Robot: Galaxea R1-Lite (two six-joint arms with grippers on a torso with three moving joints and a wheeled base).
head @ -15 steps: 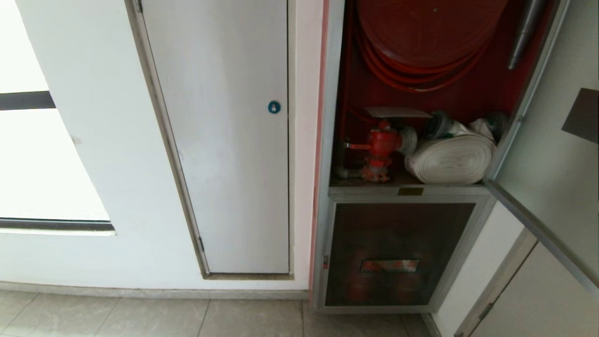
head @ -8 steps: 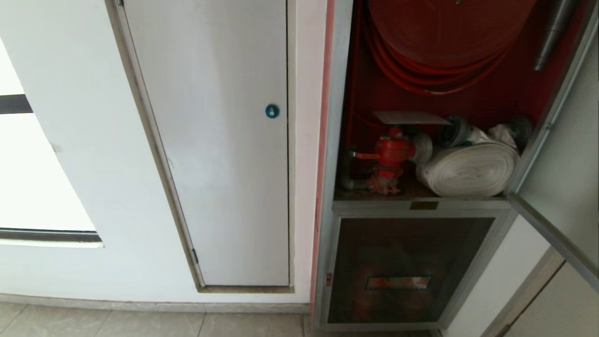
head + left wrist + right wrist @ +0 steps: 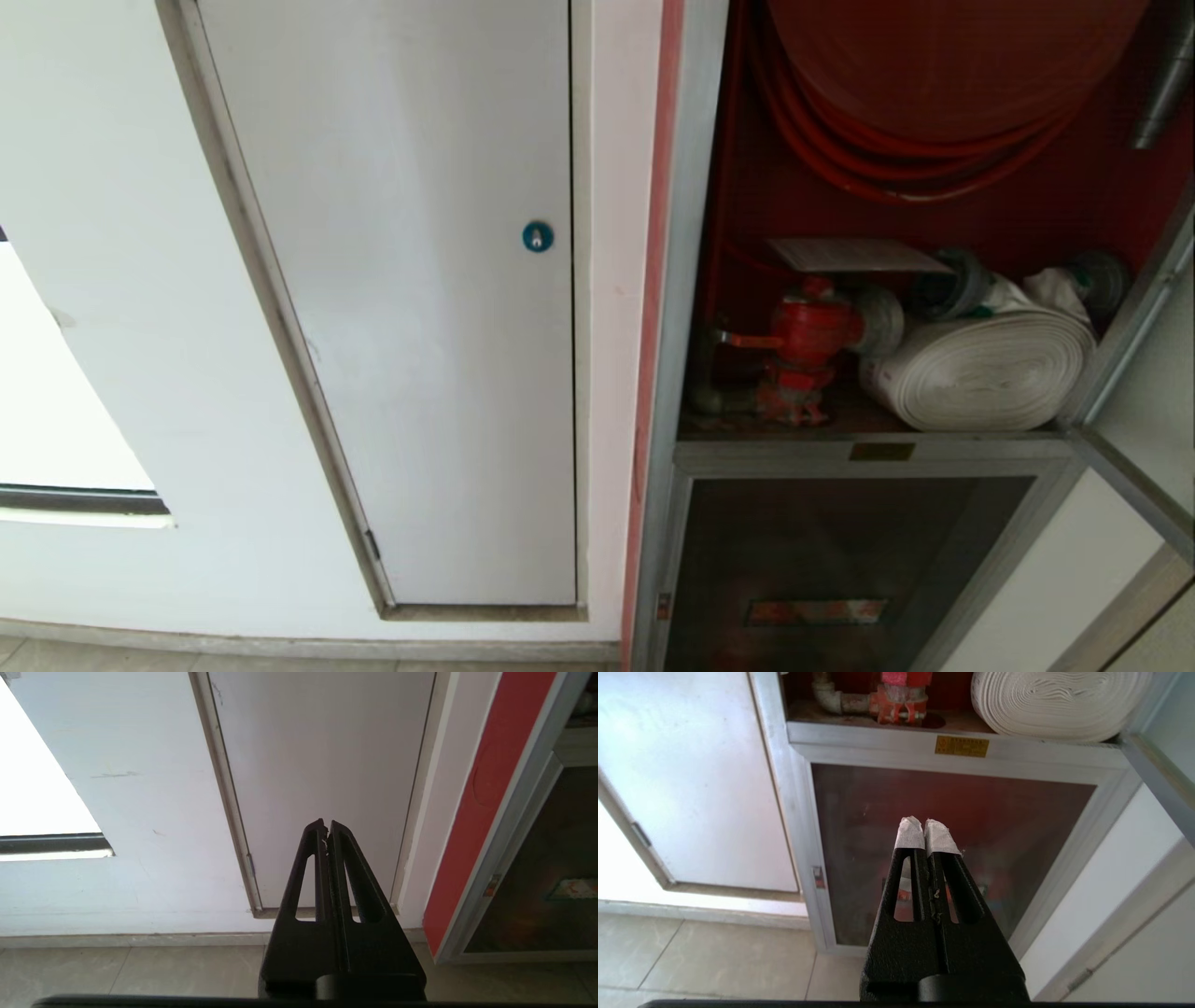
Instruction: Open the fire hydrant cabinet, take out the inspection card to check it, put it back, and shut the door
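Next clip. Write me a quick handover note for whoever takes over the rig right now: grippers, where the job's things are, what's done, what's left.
Left gripper: shut, empty, facing the plain white door.
Right gripper: shut, empty, in front of the lower glass panel.
Fire hydrant cabinet: open; its door swung out at right.
Inspection card: lying flat above the red valve, beside the rolled white hose.
Done: door opened.
Left: whether the card has been checked can't be told; close the door.

Left claw (image 3: 327, 826): black fingers pressed together tip to tip, nothing between them, seen only from its own wrist camera. Right claw (image 3: 926, 823): fingers likewise closed, tips wrapped in white tape and touching, empty. Neither arm appears in the head view.
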